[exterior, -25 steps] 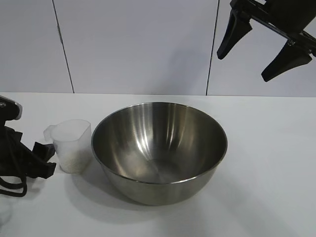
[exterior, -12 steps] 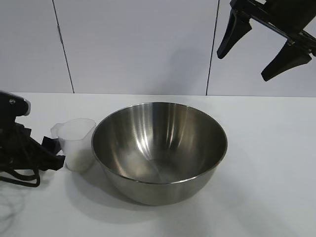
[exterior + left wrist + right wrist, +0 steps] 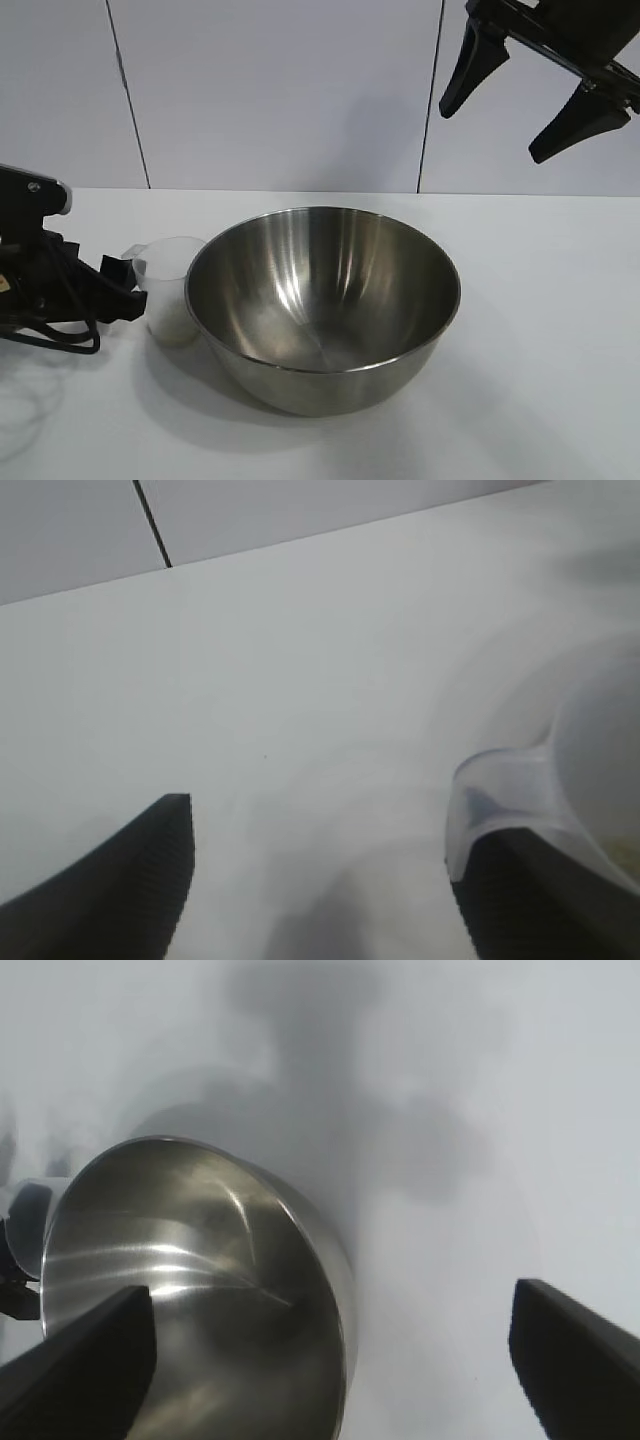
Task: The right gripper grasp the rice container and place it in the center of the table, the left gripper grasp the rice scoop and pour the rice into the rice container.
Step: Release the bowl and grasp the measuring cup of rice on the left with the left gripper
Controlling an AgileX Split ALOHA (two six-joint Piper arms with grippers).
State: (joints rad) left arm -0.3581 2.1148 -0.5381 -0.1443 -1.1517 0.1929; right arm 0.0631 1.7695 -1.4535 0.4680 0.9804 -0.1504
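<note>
The rice container (image 3: 320, 300), a wide steel bowl, stands on the white table (image 3: 540, 350) near its middle and also shows in the right wrist view (image 3: 180, 1290). The rice scoop (image 3: 172, 285), a frosted plastic cup, stands against the bowl's left side with pale rice (image 3: 172, 325) in its bottom. My left gripper (image 3: 125, 288) is low at the scoop's left. In the left wrist view it (image 3: 320, 880) is open, with the scoop's tab (image 3: 500, 790) over one finger (image 3: 520, 900). My right gripper (image 3: 492, 135) hangs open and empty high above the table at the right (image 3: 332, 1295).
A white panelled wall (image 3: 280, 90) runs behind the table. Black cables (image 3: 50, 335) trail from the left arm over the table's left edge. Bare white tabletop lies to the right of the bowl and in front of it.
My left gripper has moved to the right and the scoop has slid with it, from a gap beside the bowl to up against its side. The right gripper and the bowl have not moved.
</note>
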